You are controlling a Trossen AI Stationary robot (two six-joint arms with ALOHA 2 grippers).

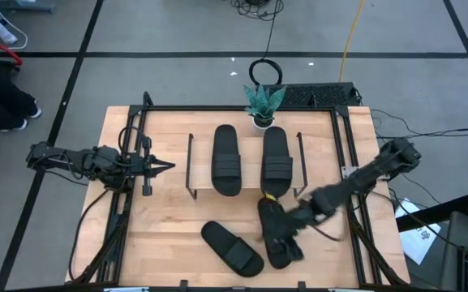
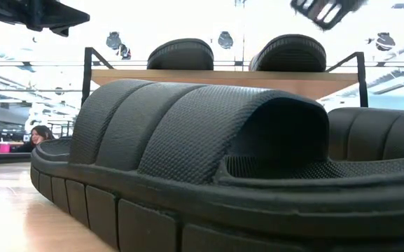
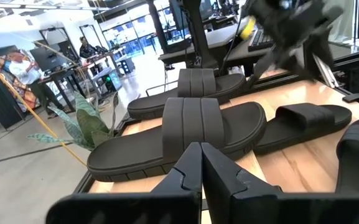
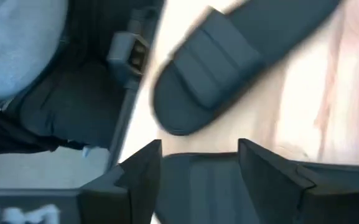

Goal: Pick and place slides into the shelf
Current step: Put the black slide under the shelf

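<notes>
Two black slides lie side by side, soles down, on the light wood shelf. Two more slides lie on the table in front of it, one at the near middle and one to its right. My right gripper is open just above the right-hand slide. In the right wrist view its fingers stand on either side of this slide's ribbed strap. My left gripper is shut and empty, left of the shelf. My right gripper is open over the strap of the right-hand slide on the table, coming from above and from the table's right. Its fingers do not touch the slide, which lies flat on the table.
A small potted plant stands behind the shelf at the table's far edge. The shelf's thin black side frames rise at both its ends. A black rail frame runs around the table. People show in the room beyond.
</notes>
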